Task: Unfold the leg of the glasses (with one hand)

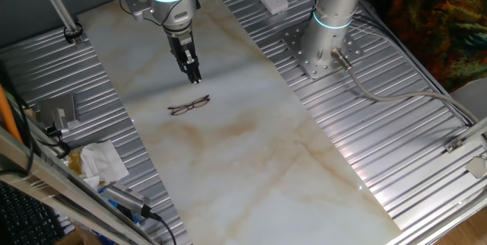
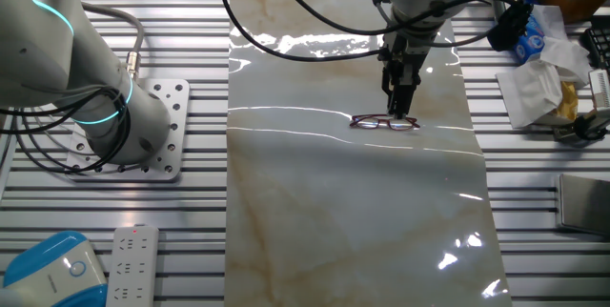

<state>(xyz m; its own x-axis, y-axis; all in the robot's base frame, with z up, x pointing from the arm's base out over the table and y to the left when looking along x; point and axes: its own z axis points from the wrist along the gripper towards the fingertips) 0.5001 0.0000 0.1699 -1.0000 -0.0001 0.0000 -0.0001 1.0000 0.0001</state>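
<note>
The glasses are thin reddish-brown wire frames with two small oval lenses, lying flat on the marbled mat. My gripper, the narrow black hand under a silver arm with a cyan ring, points straight down. In one fixed view its tip hangs a little beyond the frames; in the other fixed view it overlaps their far edge. The fingers look close together with nothing seen between them. The tip does not touch the glasses.
The arm's base stands on ribbed metal beside the mat. Crumpled paper and clutter lie at the mat's other side. A power strip and a blue-white device sit near the base.
</note>
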